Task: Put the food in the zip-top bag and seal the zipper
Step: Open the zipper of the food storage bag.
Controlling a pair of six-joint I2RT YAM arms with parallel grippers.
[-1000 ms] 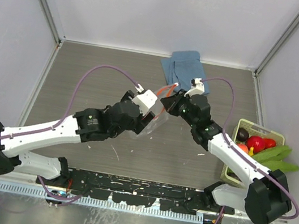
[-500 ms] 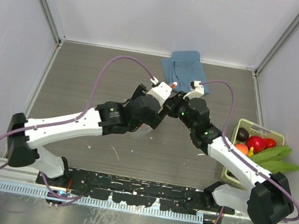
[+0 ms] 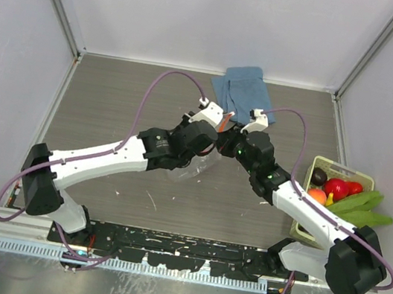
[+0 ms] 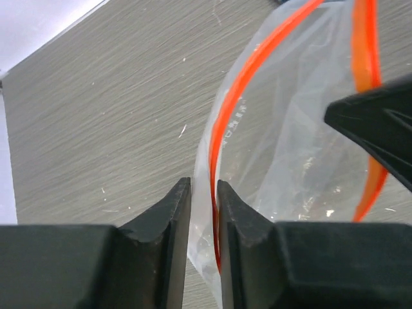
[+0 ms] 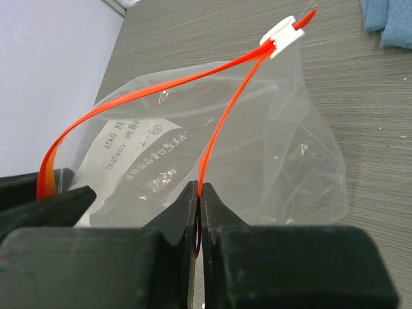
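The zip-top bag (image 3: 197,168) hangs with its mouth held up between the two arms, its lower part resting on the table. My right gripper (image 5: 198,190) is shut on one side of the orange zipper (image 5: 219,129); the white slider (image 5: 285,37) sits at the far end. My left gripper (image 4: 204,193) straddles the other lip of the bag (image 4: 290,141). Its jaws stand a narrow gap apart, with clear film and the orange strip (image 4: 238,90) between them, the strip against the right finger. The bag looks empty. The food (image 3: 336,189) lies in the basket at the right.
The pale slatted basket (image 3: 351,171) stands by the right wall, green leaves hanging over its edge. A folded blue cloth (image 3: 243,87) lies at the back, just beyond the grippers. Grey walls close in the table on three sides.
The left arm has swung right and farther back to the bag's mouth, and its jaws have narrowed around the lip. The right gripper has kept its grip and place.
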